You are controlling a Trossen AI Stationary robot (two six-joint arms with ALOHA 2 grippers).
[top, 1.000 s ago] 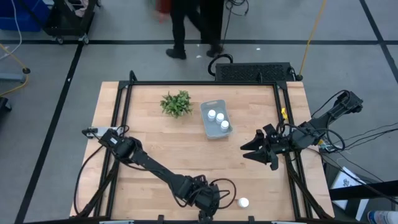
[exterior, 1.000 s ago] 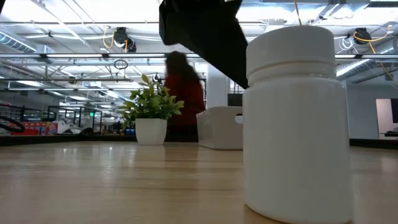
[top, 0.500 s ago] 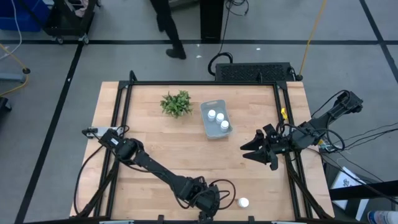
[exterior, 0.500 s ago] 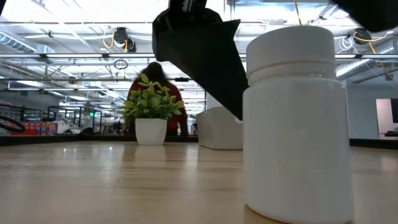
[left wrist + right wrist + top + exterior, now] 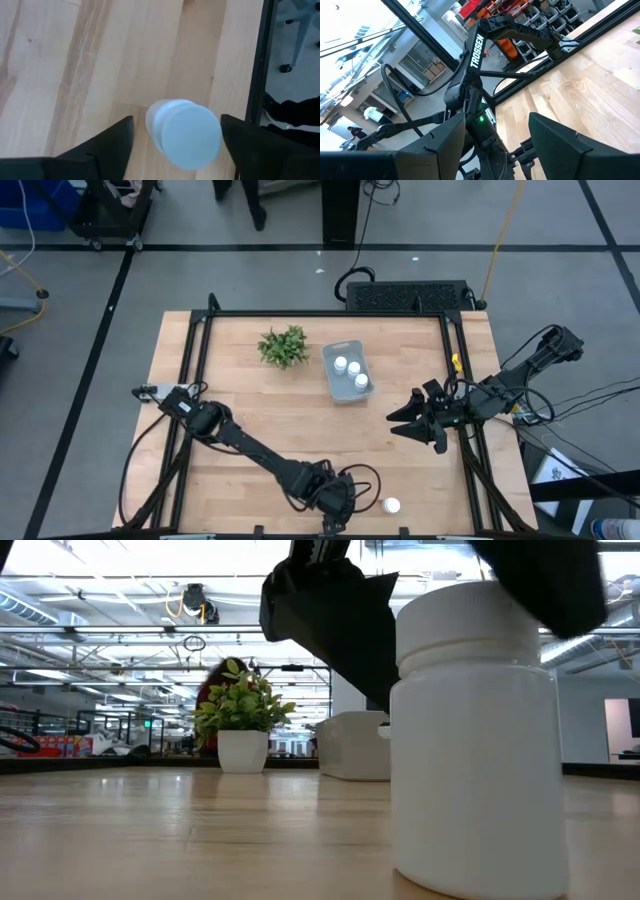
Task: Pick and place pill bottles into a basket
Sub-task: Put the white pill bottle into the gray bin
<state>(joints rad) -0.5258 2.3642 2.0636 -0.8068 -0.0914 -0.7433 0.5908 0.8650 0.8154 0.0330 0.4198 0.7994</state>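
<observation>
Left tool point(image 5: 172, 137) over the near edge of the surface point(image 5: 250, 420), fingers point(image 5: 107, 145) spread wide, one on each side of a pill bottle point(image 5: 184, 132) standing upright with its cap toward the wrist camera. Not yet touching on either side, as far as the wrist view shows. In the high view this bottle point(image 5: 392, 505) just beside the left tool on the wood; no second loose bottle. In the low view a bottle point(image 5: 478, 730) filling the frame, upright on the surface.

Best handled by lowering straight down until the fingertips pass the cap and reach the body, since a grip on the cap alone probably slips. Worth keeping the bottle centred between the fingers: closing off-centre likely pushes it over. Closing slowly, then lifting vertically before any sideways travel.

Basket point(image 5: 347, 372) well apart, toward the far side next to the plant point(image 5: 283, 346), already holding three bottles point(image 5: 353, 368). Carrying high enough to clear its wall, releasing only above its open middle.

Right tool point(image 5: 420, 420) waiting above the right side of the surface, fingers held apart, nothing between them.
</observation>
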